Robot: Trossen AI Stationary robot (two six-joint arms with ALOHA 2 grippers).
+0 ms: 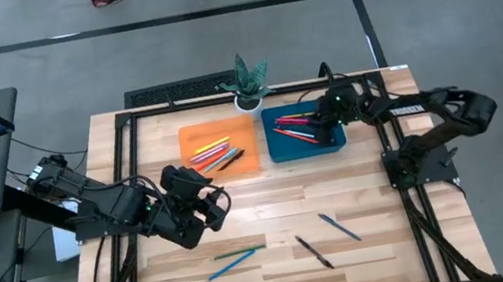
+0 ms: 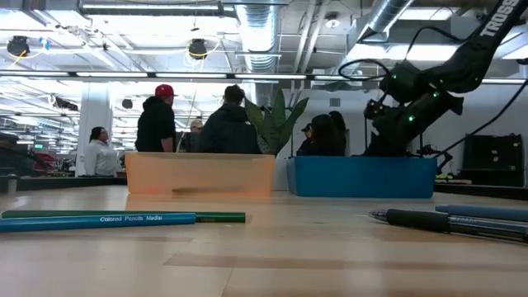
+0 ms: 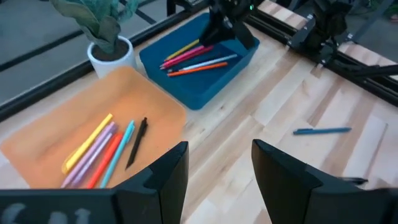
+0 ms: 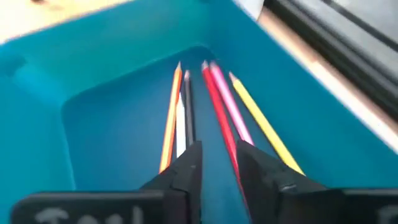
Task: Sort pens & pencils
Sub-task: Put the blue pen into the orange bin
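The left gripper (image 1: 214, 208) hangs partly open and empty over bare table left of centre, apparently waiting. Near it lie loose sticks (image 1: 235, 260), unsorted. The orange tray (image 1: 192, 135) holds one sorted group, the blue tray (image 1: 278, 147) another. The right gripper (image 1: 327, 127), over the blue tray, has its fingers narrowly parted and holds nothing; pencils (image 4: 219, 115) lie just below, so this looks like a drop.
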